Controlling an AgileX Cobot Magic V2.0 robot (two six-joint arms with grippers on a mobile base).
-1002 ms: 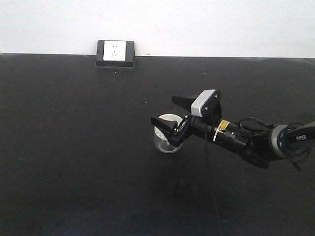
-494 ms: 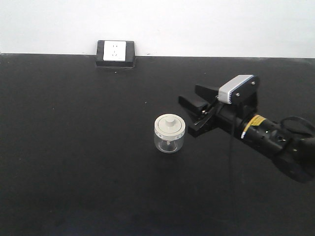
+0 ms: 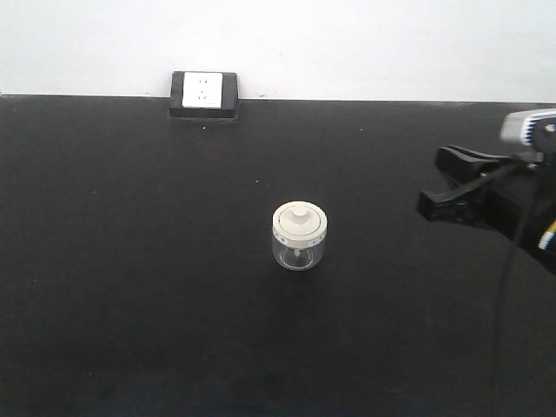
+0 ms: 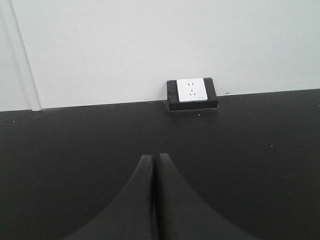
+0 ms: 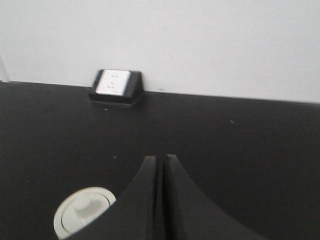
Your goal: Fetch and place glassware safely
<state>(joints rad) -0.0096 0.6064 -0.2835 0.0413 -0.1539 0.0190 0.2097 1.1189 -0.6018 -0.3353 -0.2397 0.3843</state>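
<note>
The glass jar (image 3: 299,236) stands upright near the middle of the black tabletop (image 3: 130,287), its round cream-white lid (image 3: 299,222) seated on top with the central knob pointing up. Nothing touches it. In the right wrist view the same lid (image 5: 82,212) shows at the lower left, just beside the dark tips of the right pincer (image 5: 161,165).

The right pincer (image 3: 432,185) hangs above the tabletop near its right edge, well apart from the jar, with its tips pointing left toward it. In the front view its two fingers look spread; in its own wrist view they appear pressed together with only a thin seam between them, and that view is blurred, so I cannot tell its state for sure. It holds nothing.

The left pincer (image 4: 153,162) is closed with nothing between its fingers, tips meeting at a thin line.

A white wall socket in a black frame (image 3: 203,94) sits at the tabletop's far edge, left of centre, against the pale wall (image 3: 365,43).
</note>
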